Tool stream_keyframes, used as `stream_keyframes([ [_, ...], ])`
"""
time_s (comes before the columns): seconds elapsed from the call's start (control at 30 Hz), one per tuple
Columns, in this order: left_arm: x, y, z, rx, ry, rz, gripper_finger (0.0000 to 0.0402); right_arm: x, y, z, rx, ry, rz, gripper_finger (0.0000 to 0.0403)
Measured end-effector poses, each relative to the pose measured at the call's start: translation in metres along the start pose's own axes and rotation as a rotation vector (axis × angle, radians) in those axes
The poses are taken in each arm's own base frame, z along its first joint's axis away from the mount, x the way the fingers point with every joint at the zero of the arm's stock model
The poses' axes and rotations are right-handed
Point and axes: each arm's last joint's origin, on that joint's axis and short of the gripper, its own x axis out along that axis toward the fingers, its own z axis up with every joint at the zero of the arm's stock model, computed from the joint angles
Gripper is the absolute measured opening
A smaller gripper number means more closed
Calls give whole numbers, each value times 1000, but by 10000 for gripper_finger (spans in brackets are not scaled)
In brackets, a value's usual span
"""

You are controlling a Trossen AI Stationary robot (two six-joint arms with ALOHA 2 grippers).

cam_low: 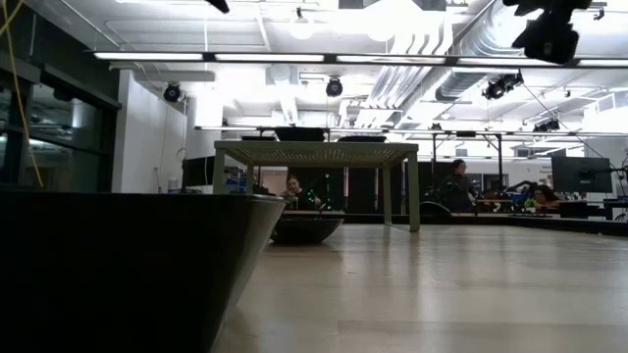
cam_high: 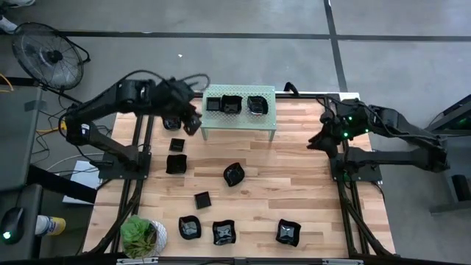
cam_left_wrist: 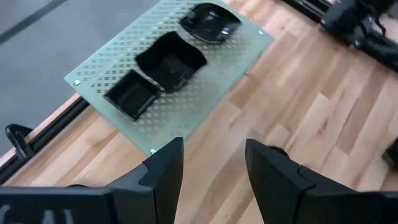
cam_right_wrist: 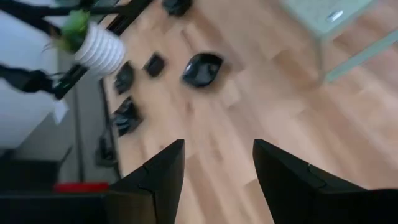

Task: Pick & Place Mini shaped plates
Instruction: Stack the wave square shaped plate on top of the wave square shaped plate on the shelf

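Three mini shaped plates, glossy black, rest on the pale green perforated shelf (cam_high: 239, 118): a square one (cam_left_wrist: 130, 94), a wavy one (cam_left_wrist: 171, 60) and a round one (cam_left_wrist: 210, 22). Several more lie on the wooden table, among them one (cam_high: 176, 163) at the left, one (cam_high: 234, 174) in the middle and a row (cam_high: 224, 232) near the front edge. My left gripper (cam_left_wrist: 214, 174) hovers open above the table just left of the shelf (cam_high: 191, 124), nothing between its fingers. My right gripper (cam_right_wrist: 217, 174) stands open above the table's right side (cam_high: 316, 140), also with nothing in it.
A potted plant in a white pot (cam_high: 143, 237) stands at the front left corner. The shelf stands on legs (cam_low: 414, 196) at the table's far edge, with a plate (cam_low: 306, 228) lying near it. A plate (cam_low: 128, 265) fills the low view's left side. Bare wood lies right of centre.
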Motion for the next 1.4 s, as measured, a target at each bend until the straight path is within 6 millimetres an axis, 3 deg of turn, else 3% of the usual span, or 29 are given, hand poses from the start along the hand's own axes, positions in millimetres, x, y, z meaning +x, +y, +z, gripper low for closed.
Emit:
stream_keyframes([
  [0.43,-8,-50,-52,109,24,-39,169,42,59,-24,5,183,96,185],
  [0.83,-5,-86,-105,119,32,-126,169,99,111,-83,-37,378,12,185],
  [1.17,-18,-106,-126,89,-53,-199,169,154,127,-153,-180,593,-156,185],
  [1.4,-25,-110,-132,57,-88,-216,169,184,125,-181,-238,642,-228,185],
])
